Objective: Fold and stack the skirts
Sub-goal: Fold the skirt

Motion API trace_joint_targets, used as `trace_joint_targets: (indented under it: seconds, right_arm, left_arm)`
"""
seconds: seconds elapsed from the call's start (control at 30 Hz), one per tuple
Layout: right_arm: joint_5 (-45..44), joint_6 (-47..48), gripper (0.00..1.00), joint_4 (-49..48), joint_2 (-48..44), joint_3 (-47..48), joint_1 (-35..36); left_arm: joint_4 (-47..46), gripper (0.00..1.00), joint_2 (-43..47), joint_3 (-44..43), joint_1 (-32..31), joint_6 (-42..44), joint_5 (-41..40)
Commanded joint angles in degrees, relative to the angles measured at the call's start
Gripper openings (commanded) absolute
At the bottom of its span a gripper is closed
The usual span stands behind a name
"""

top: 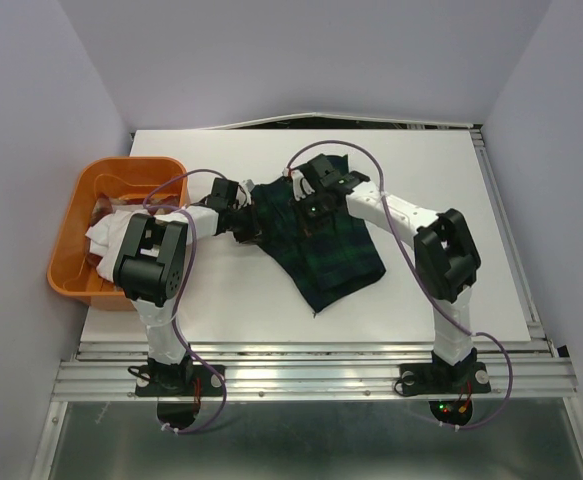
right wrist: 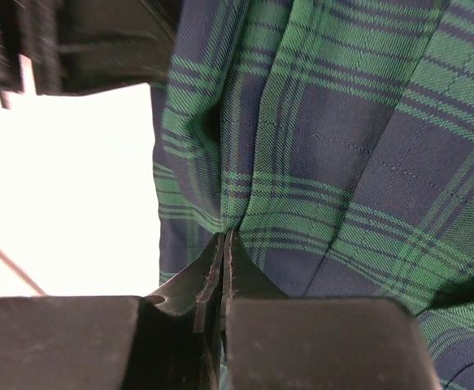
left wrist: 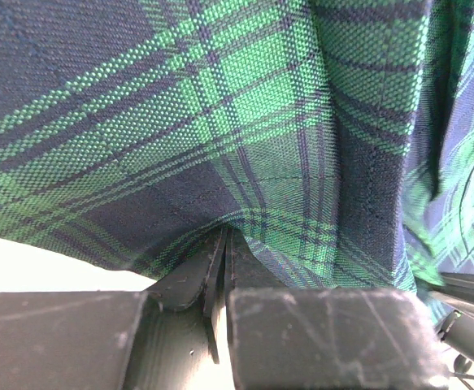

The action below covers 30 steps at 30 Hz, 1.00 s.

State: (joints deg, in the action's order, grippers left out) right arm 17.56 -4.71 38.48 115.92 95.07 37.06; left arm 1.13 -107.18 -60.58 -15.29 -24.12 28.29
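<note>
Counter [top: 471, 260]: white, with one skirt laid out at its middle.
Orange basket [top: 69, 250]: at the counter's left edge, well apart from the laid-out skirt. It holds a bunched white skirt [top: 109, 235] and some red-and-tan cloth [top: 101, 208] partly hidden beside it, probably the third skirt.
Green-navy plaid skirt [top: 326, 250]: at mid-counter, its long axis running from far left to near right. The left edge is gathered at the claws and the rest spreads toward the far side and the near right.
Left claw [left wrist: 224, 244]: pressed together, pinching a ridge of the plaid at the skirt's left edge.
Right claw [right wrist: 224, 238]: pressed together on a fold of the same skirt, near the left claw and to its right.
Deciding relation: both claws grip near the left edge, about midway along, so the loose cloth lies far, near and right of them. A fold would likely carry that edge across the long axis toward the right edge.
Progress: I judge this the first skirt's fold, with nothing stacked yet.
</note>
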Motion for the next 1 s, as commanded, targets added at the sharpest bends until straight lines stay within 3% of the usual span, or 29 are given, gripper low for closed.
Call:
trace_joint_targets:
  seconds: [0.0, 0.57, 0.97]
  right_arm:
    - [4.1, -2.8, 0.01, -0.4, -3.4, 5.0, -1.2]
    - [20.3, -5.7, 0.01, -2.3, -11.9, -0.1, -1.7]
    - [24.3, -9.8, 0.01, -15.2, -5.6, -12.4, -1.7]
  left_arm:
    - [1.7, 0.12, -1.0, -1.2, 0.3, 0.7, -1.7]
    - [1.7, 0.11, -1.2, -1.1, 0.3, 0.5, -2.1]
    - [3.6, 0.16, 0.6, -2.2, 0.7, 1.9, -2.8]
